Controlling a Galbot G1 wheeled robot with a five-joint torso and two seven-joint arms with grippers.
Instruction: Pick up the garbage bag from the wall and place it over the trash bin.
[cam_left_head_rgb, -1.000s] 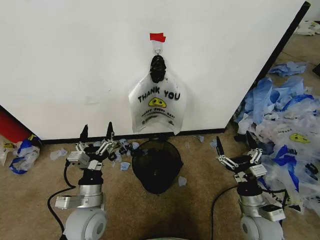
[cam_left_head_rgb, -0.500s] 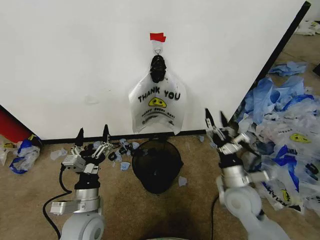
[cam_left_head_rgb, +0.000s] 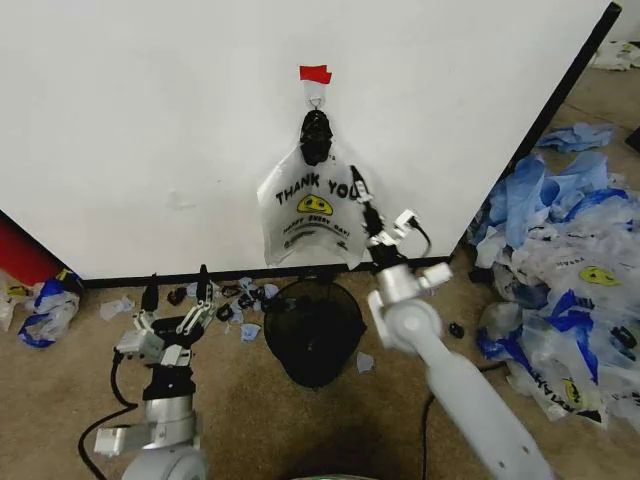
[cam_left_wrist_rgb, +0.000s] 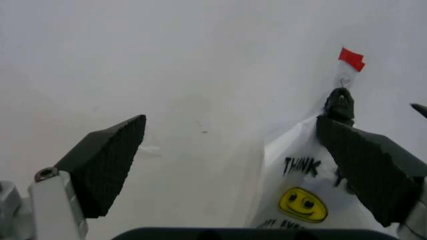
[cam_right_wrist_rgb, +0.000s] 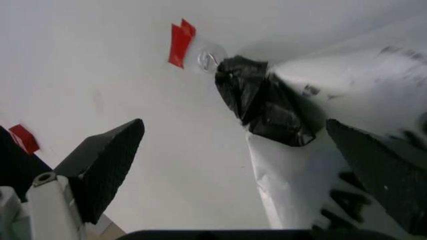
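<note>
white wall (cam_left_head_rgb: 150, 120): garbage bag (cam_left_head_rgb: 312, 215) hooked; right end effector (cam_left_head_rgb: 360, 195) spread, overlapping bag edge; left end effector (cam_left_head_rgb: 175, 290) spread, low.

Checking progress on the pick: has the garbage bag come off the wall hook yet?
No, the garbage bag hangs from the hook on the wall, with the right end effector open beside it.

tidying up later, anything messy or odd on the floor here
Yes: a heap of blue-and-white bags sprawls over the floor right of the wall, and torn scraps litter the baseboard beside the trash bin.
</note>
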